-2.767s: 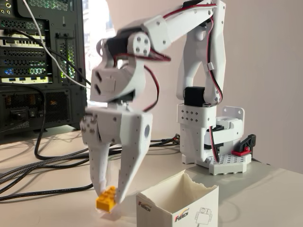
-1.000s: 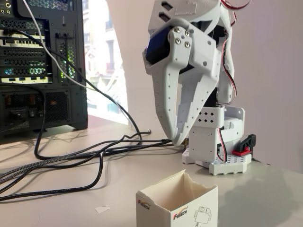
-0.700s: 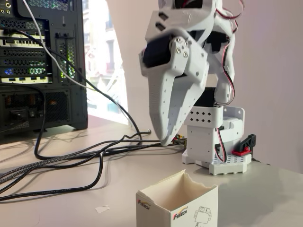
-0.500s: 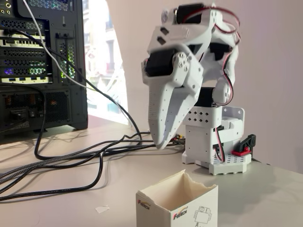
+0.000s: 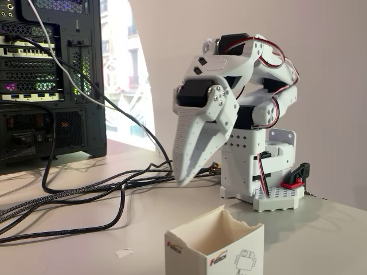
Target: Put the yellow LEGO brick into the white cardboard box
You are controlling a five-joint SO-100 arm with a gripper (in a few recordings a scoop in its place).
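Note:
The white cardboard box stands at the bottom of the fixed view, open at the top with a torn rim and a robot drawing on its front. My white gripper hangs behind and above it, to its left, pointing down at the table. Its fingers meet in a point, shut, with nothing between them. The arm is folded back over its base. The yellow LEGO brick is hidden; the box's inside does not show from here.
A black computer tower stands at the left. Black and braided cables run across the table toward the arm's base, which carries a red clamp. A small paper scrap lies left of the box.
The gripper held the yellow brick at the table left of the box; the brick is gone from sight. Over the last second the arm folded back and the gripper sank lower, leftwards.

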